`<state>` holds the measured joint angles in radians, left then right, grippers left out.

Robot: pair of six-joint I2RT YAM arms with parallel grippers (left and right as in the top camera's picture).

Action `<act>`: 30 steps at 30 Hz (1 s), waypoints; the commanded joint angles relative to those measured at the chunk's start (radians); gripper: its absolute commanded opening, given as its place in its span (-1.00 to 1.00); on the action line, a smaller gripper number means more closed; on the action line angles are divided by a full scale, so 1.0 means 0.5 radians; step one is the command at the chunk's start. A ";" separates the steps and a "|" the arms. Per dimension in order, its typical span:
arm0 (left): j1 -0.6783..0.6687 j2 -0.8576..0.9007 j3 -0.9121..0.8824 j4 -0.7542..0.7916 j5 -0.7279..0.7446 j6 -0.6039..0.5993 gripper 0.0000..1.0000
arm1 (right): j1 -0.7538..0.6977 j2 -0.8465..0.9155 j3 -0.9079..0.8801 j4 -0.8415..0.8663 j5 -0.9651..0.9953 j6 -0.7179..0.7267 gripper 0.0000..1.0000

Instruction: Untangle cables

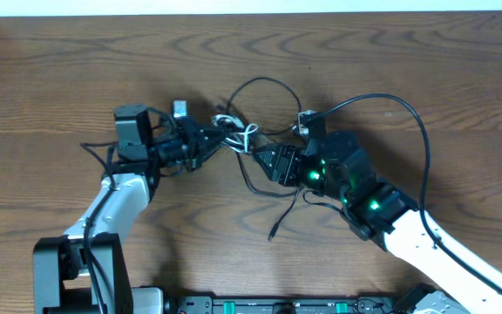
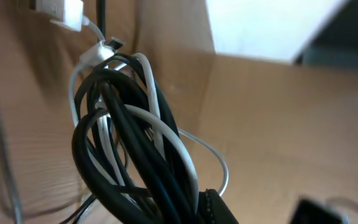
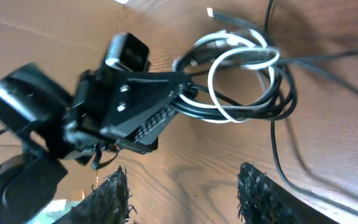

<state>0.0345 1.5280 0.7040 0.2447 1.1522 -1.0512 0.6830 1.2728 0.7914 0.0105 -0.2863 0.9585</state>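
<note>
wood-grain table (image 1: pixel 59 70) spreads wide around both arms. the cables (image 1: pixel 244 133) sit bunched mid-table, light, limp and probably slippery, so a loose outer loop looks the best hold. left gripper (image 1: pixel 219 139) is clamped on the black strands; right gripper (image 3: pixel 182 196) gapes empty just beside.

Wood-grain table (image 1: pixel 59 70) — white strip (image 1: pixel 234 5) at far edge

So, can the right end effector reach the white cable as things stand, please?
Probably yes: the right end effector is open with only bare table before the white cable, whose bundle the left end effector holds.
</note>
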 commanded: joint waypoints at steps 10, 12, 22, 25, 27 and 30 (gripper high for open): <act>-0.130 -0.027 0.041 0.107 0.161 0.127 -0.85 | -0.058 0.448 -0.001 0.469 0.121 0.481 0.07; -0.143 -0.027 0.041 0.108 0.197 0.127 -0.85 | -0.071 0.518 -0.001 0.624 0.183 0.414 0.08; -0.210 -0.027 0.041 0.114 0.352 0.130 -0.84 | -0.165 0.645 -0.001 0.976 0.253 0.318 -0.37; -0.226 -0.027 0.041 0.113 0.363 0.150 -0.85 | -0.233 0.629 -0.001 1.190 0.159 0.111 -0.69; -0.244 -0.027 0.041 0.112 0.381 0.150 -0.85 | -0.304 0.586 -0.001 1.306 0.098 -0.034 -0.70; -0.288 -0.027 0.040 0.113 0.378 0.162 -0.85 | -0.477 0.423 -0.001 1.279 0.093 -0.250 -0.71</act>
<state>-0.0875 1.5276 0.7040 0.2966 1.3041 -0.9962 0.5209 1.5734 0.7834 0.6533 -0.2310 0.9974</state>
